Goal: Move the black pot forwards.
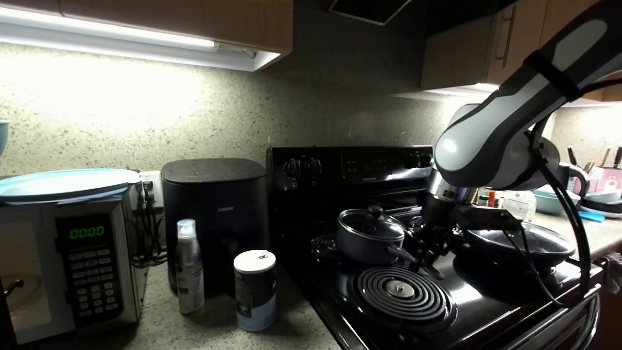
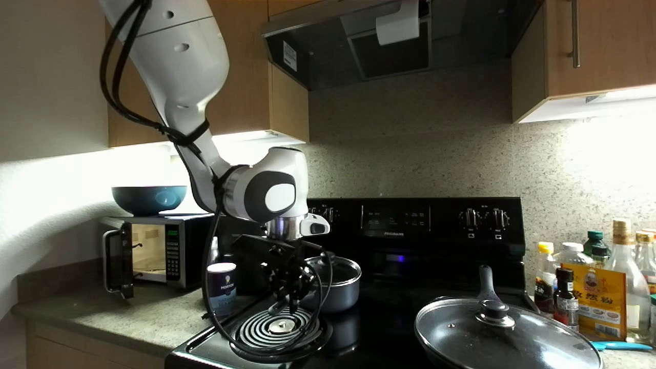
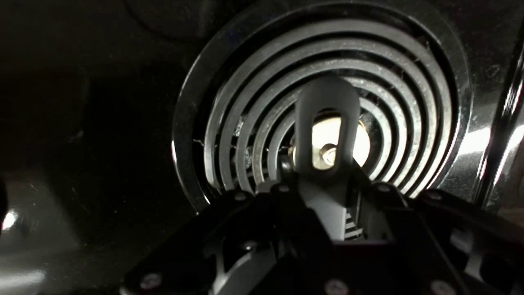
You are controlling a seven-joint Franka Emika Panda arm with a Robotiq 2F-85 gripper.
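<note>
The black pot (image 1: 363, 246) stands towards the back, close to the rear coil (image 1: 324, 247); whether it rests partly on that coil I cannot tell. Its glass lid (image 1: 369, 225) is on, and its handle (image 3: 327, 93) reaches towards the front coil (image 1: 400, 290). My gripper (image 3: 325, 174) looks clamped on that handle, the slotted end jutting past my grip. I judge the pot stiff, weighty at the far end and apt to twist on smooth plastic; holding nearer the body would steady it. The lid seems loose and breakable, so level travel suits it. The wide lidded pan (image 2: 505, 343) sits well apart.
</note>
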